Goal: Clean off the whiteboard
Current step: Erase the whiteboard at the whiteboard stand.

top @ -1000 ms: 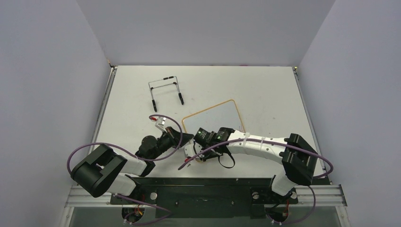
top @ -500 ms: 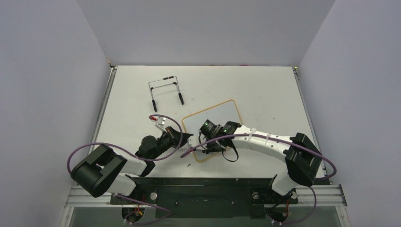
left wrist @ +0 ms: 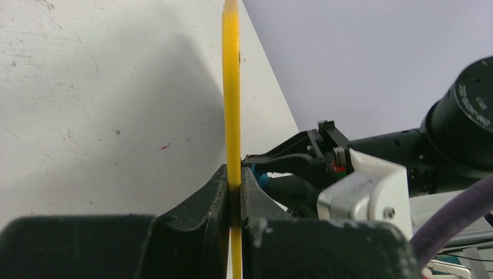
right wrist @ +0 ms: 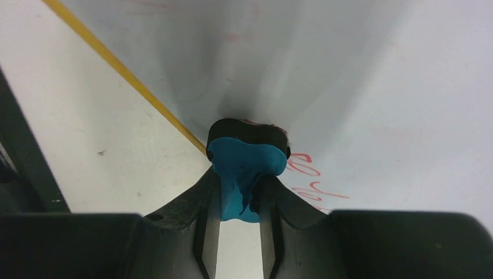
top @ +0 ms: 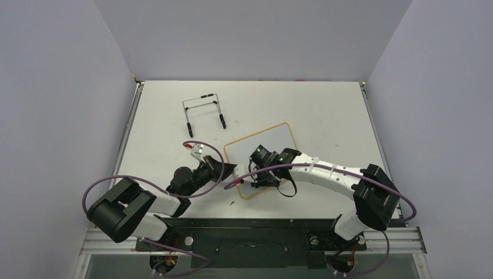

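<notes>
While under one eraser [right wrist: 247,168], one whiteboard [top: 272,141].

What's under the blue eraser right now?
The whiteboard, near its yellow edge; red writing shows beside the eraser. Any ink directly beneath its pad is covered.

In front of me the whiteboard [top: 264,141] is held up at its left edge and skewed, yellow-framed, mostly clean, with red writing near its near edge.
</notes>
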{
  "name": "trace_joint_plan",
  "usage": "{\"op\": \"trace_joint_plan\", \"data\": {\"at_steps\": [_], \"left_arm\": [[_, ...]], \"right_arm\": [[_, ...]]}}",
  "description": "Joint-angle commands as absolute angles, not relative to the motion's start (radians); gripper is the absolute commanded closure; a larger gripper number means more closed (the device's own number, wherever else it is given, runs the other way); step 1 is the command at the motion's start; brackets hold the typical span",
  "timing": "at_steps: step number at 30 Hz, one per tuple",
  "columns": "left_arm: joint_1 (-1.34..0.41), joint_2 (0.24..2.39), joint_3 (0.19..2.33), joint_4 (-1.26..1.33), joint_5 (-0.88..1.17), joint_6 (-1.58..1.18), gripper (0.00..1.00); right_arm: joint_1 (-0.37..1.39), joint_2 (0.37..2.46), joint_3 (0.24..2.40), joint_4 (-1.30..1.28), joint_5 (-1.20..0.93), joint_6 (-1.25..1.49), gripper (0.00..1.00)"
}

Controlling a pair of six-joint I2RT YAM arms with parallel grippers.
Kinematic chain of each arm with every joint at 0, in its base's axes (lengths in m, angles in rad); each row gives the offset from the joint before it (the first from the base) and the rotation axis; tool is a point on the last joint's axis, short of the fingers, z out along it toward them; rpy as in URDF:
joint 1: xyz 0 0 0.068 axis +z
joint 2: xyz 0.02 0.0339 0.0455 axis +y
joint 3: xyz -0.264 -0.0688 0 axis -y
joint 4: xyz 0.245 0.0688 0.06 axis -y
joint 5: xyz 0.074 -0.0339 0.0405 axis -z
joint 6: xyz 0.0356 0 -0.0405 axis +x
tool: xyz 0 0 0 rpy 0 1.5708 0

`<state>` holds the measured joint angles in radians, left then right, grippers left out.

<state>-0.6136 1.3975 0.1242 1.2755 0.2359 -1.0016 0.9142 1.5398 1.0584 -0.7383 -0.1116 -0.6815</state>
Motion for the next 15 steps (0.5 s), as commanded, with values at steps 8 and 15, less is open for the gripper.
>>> {"op": "trace_joint_plan", "data": {"at_steps": [8, 15], "left_arm": [[-0.627, 1.355, 0.155, 1.451, 0.302, -1.036, 1.0], [-0.627, 1.353, 0.152, 1.45, 0.303, -1.033, 1.0]], "right_arm": [[0.859, 1.505, 1.104, -0.68, -0.111, -0.685, 1.0], [0.828, 1.463, 1.113, -0.716, -0.21, -0.658, 1.0]]}}
